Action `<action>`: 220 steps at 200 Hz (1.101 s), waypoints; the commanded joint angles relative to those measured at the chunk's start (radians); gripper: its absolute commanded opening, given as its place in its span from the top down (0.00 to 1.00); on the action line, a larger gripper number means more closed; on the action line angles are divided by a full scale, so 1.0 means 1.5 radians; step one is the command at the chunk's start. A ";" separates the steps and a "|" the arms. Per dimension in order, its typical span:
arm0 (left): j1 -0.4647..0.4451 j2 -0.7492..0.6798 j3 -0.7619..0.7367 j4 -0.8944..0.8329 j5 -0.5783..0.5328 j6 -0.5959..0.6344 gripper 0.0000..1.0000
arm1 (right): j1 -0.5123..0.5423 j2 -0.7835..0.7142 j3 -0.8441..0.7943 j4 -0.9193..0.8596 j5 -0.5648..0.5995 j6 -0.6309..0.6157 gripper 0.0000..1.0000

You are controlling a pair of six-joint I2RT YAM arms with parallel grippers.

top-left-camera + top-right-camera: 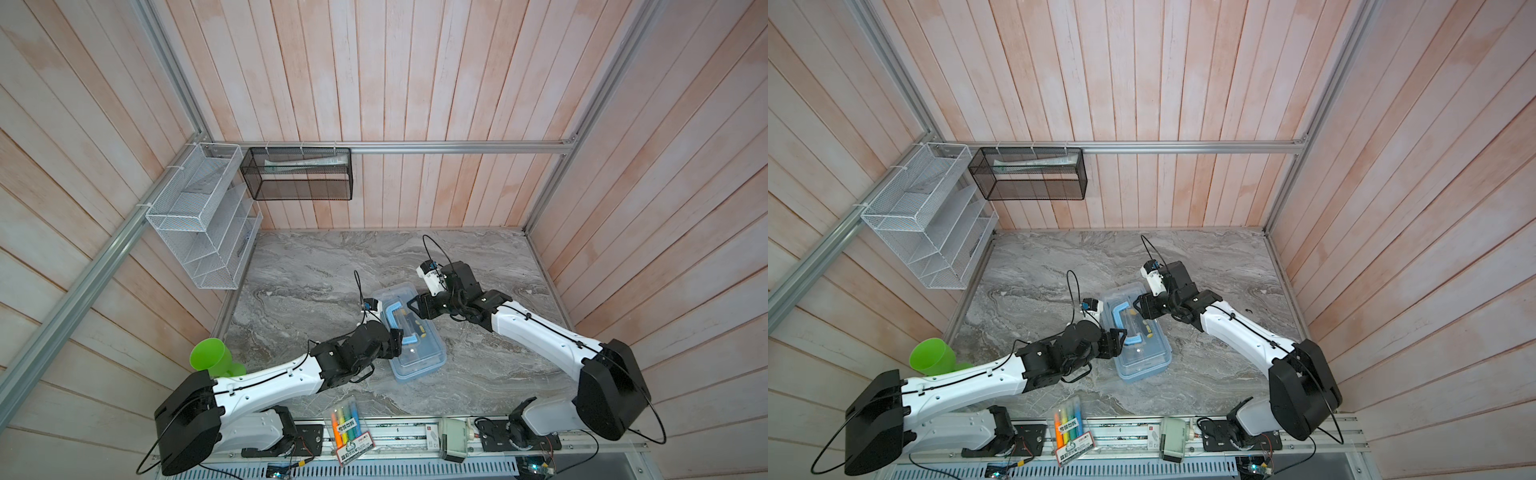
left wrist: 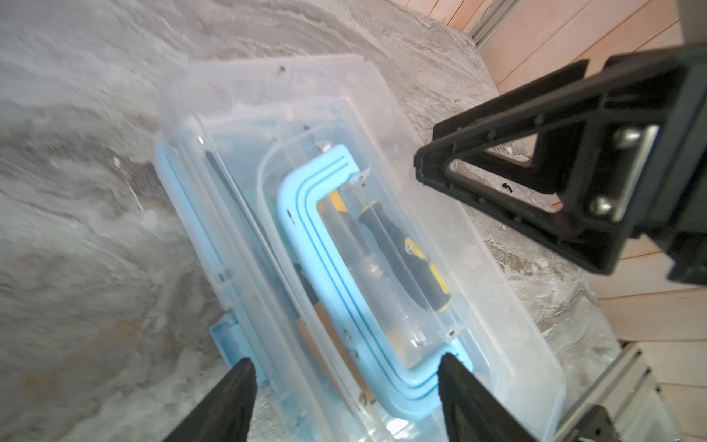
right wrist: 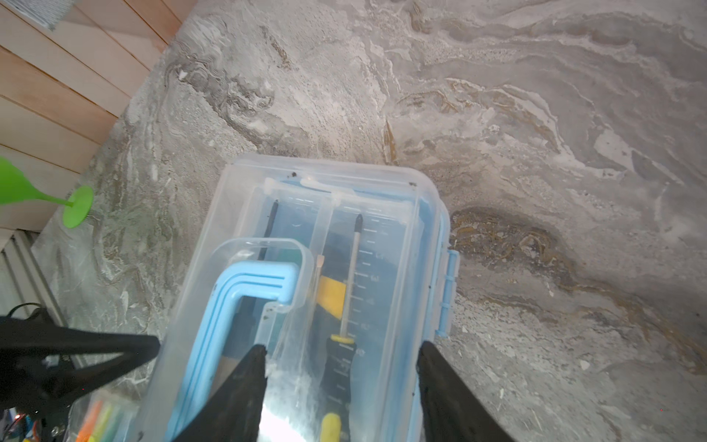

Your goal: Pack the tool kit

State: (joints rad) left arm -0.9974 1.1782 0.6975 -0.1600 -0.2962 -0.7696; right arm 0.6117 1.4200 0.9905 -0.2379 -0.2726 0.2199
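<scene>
The tool kit case (image 1: 419, 357) (image 1: 1142, 357) lies mid-table with its clear lid down and its blue handle (image 1: 392, 322) (image 2: 302, 245) (image 3: 229, 306) folded flat. Through the lid I see a yellow and black screwdriver (image 2: 401, 252) (image 3: 340, 367) and other tools. My left gripper (image 1: 398, 341) (image 1: 1119, 338) (image 2: 346, 361) is open at the case's left long side. One finger is out by the blue latch (image 2: 229, 340), the other over the handle's end. My right gripper (image 1: 415, 308) (image 1: 1138, 306) (image 3: 342, 346) is open over the lid's far right part, holding nothing.
A green cup (image 1: 210, 353) stands by the left arm. A clear pack of highlighter pens (image 1: 349, 428) lies at the table's front edge. A white wire rack (image 1: 199, 216) and a black mesh basket (image 1: 297, 174) hang on the walls at back left.
</scene>
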 commanded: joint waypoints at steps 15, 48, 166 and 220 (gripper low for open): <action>0.076 -0.115 -0.033 -0.155 -0.045 0.001 0.09 | -0.001 0.003 -0.016 0.017 -0.063 0.005 0.39; 0.114 -0.212 -0.123 -0.222 -0.048 -0.051 0.07 | 0.010 0.008 -0.023 0.047 -0.083 0.016 0.39; 0.004 -0.042 -0.208 0.078 -0.057 0.063 0.00 | 0.013 -0.047 -0.079 0.015 -0.025 0.010 0.39; 0.000 0.046 -0.233 0.214 -0.045 0.149 0.00 | 0.008 -0.067 -0.104 0.027 -0.029 0.019 0.39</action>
State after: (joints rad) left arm -0.9886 1.2118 0.3607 0.0303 -0.3492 -0.6376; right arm 0.6323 1.3289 0.8646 -0.1669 -0.3233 0.2340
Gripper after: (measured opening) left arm 0.998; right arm 0.611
